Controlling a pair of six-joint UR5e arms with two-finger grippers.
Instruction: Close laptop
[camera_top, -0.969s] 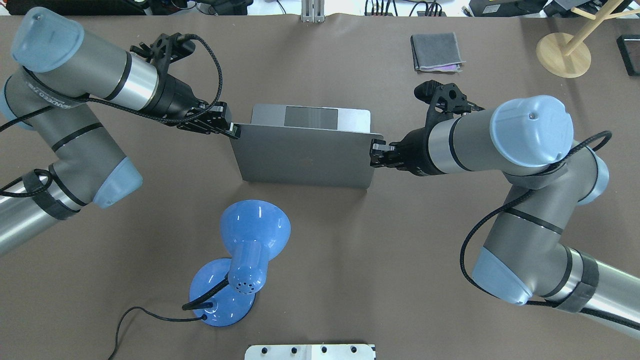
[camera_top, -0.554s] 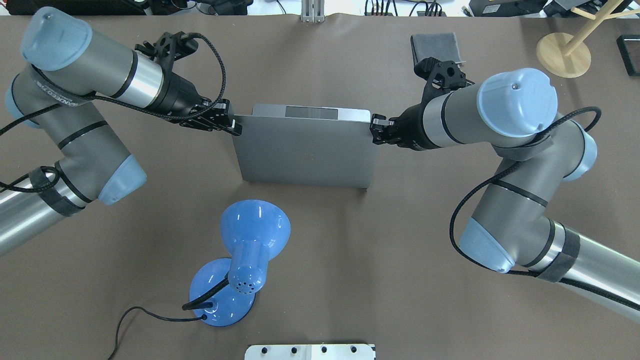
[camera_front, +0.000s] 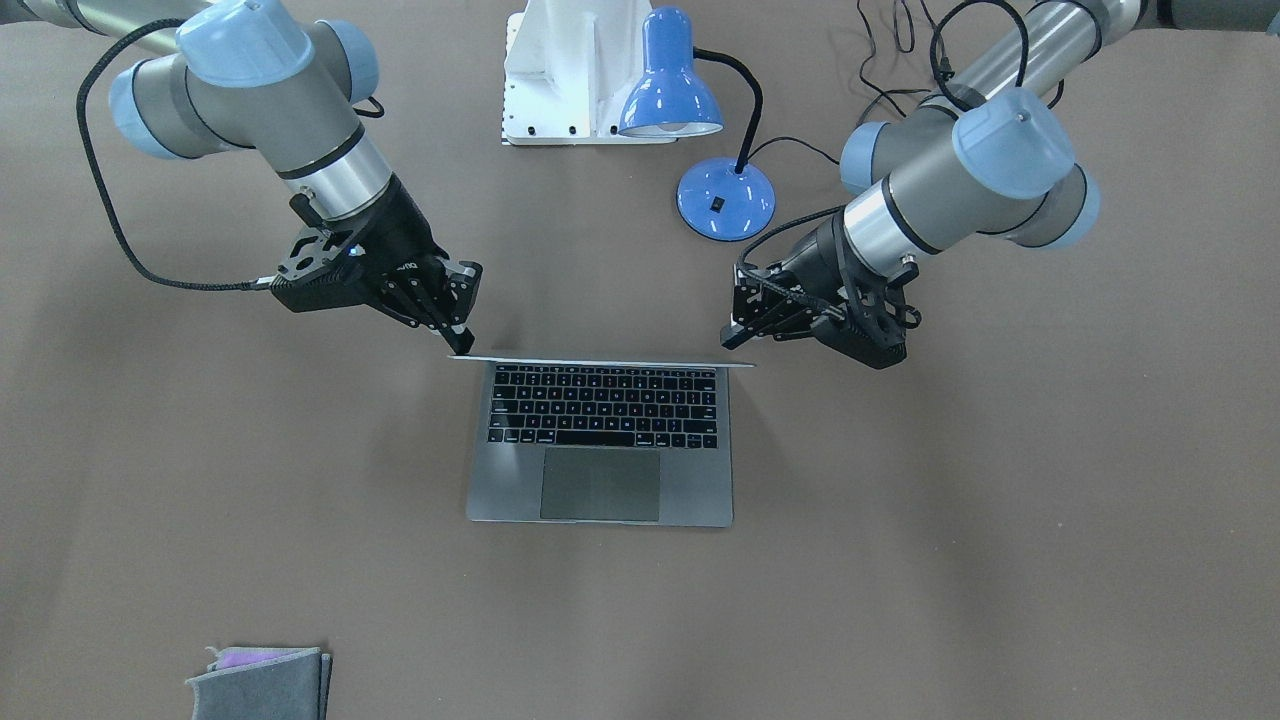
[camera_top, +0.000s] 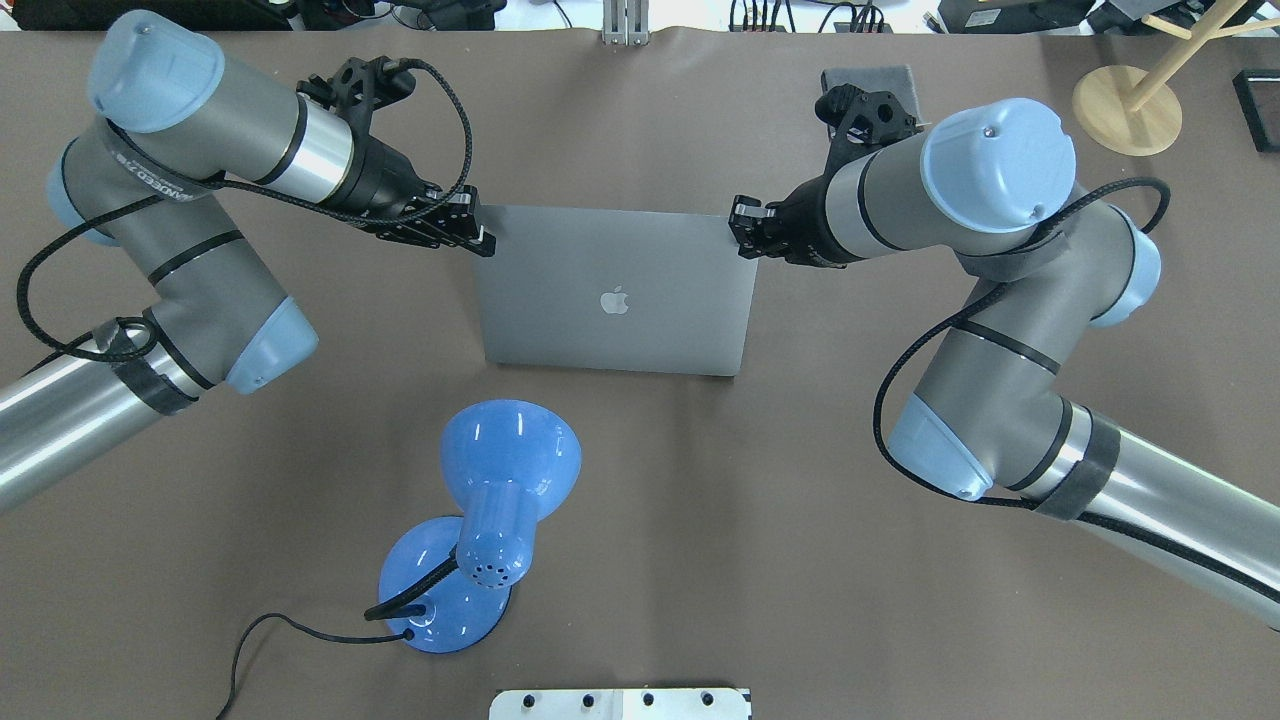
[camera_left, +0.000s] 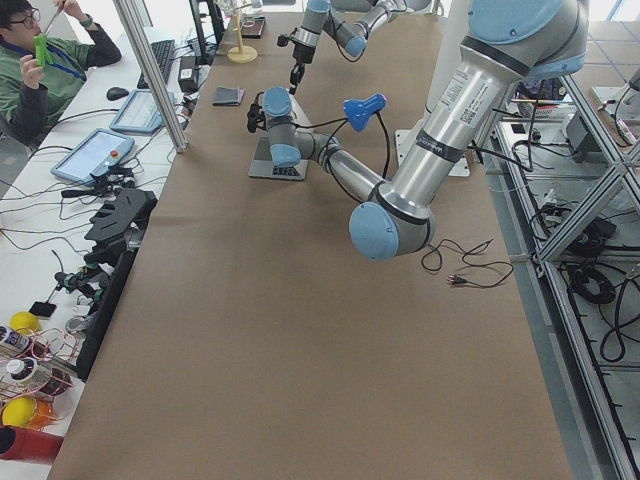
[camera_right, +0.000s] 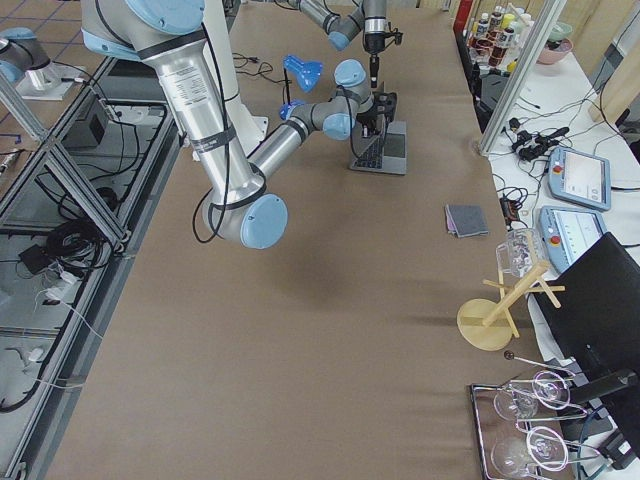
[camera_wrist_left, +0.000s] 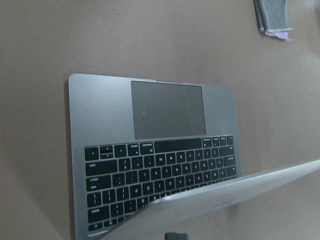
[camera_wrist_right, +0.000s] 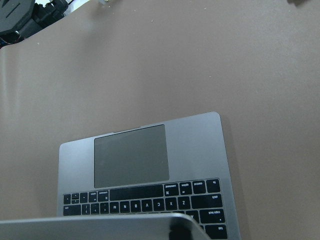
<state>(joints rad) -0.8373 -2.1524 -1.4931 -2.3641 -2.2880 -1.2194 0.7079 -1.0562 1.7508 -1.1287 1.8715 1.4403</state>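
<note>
Laptop (camera_front: 600, 443) sits in the middle of the brown table (camera_top: 700, 560), between the two grippers, and it is not shut yet. From above you see only the grey back of its lid (camera_top: 560, 270), with a white apple logo (camera_top: 615, 300) on it; the keys are hidden. The front view shows the other side: the black keyboard (camera_front: 603, 405) and the big trackpad (camera_front: 600, 485) lie bare, and the lid is just a thin line along the back of the keys. The left wrist view shows the lid's edge leaning over the back rows of keys. The keys have white letters, too small to read well. The left gripper (camera_top: 482, 240) is at one top corner of the lid and the right gripper (camera_top: 745, 235) is at the other. Both look to have their jaws pressed together with nothing between them. A blue lamp (camera_top: 505, 480) stands near the robot. A folded grey cloth (camera_top: 895, 78) is half hidden behind the right arm from above.
</note>
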